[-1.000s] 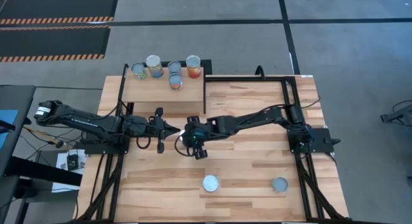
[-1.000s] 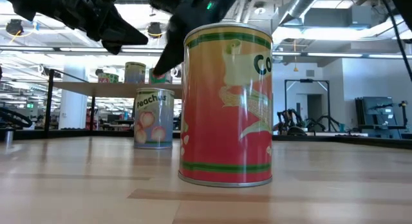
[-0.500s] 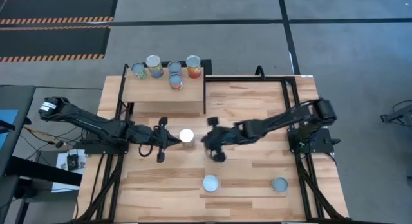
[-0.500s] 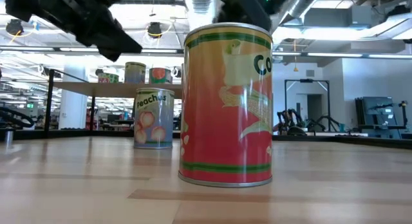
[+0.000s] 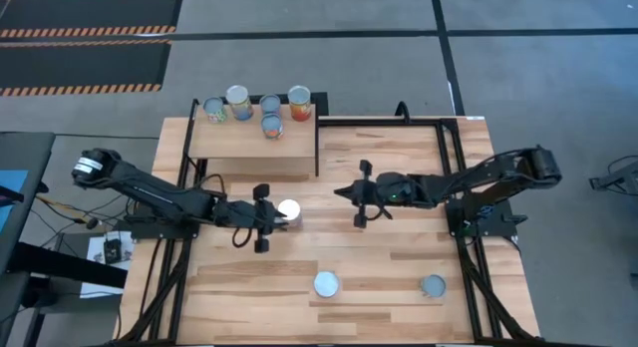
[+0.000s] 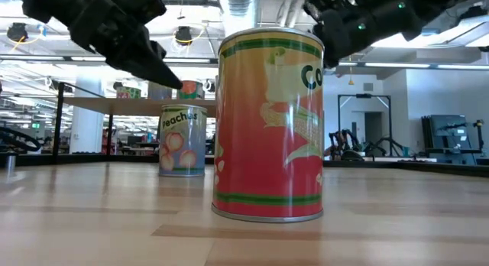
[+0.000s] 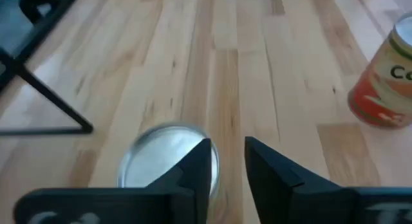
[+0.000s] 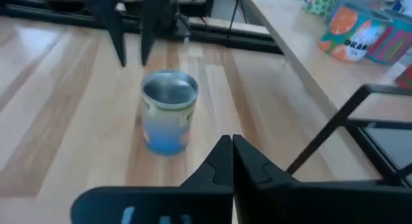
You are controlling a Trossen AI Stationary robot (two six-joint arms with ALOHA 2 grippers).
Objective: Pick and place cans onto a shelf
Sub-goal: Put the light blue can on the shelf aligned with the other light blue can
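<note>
A bluish "Peaches" can (image 5: 289, 210) stands upright on the planked table, near its middle; it also shows in the low view (image 6: 183, 140) and the right wrist view (image 8: 168, 111). My left gripper (image 5: 275, 215) hovers just left of it and above its silver top (image 7: 161, 161), with only a narrow gap between its fingers (image 7: 228, 153). My right gripper (image 5: 342, 192) is shut and empty (image 8: 232, 147), to the can's right. The pale shelf (image 5: 249, 143) at the far left carries several cans (image 5: 239, 103). An orange-red can (image 5: 326, 284) and a grey can (image 5: 433, 285) stand near the table's front edge.
Black frame rails (image 5: 449, 158) run along the table's left and right sides and behind the shelf. The orange-red can stands close in front of the low camera (image 6: 269, 124). Bare planks (image 5: 399, 247) lie between the middle can and the two front cans.
My right gripper has drawn back from the Peaches can toward the table's right edge, leaving it upright in the middle of the table. My left gripper has moved toward the table's right, up to the can.
</note>
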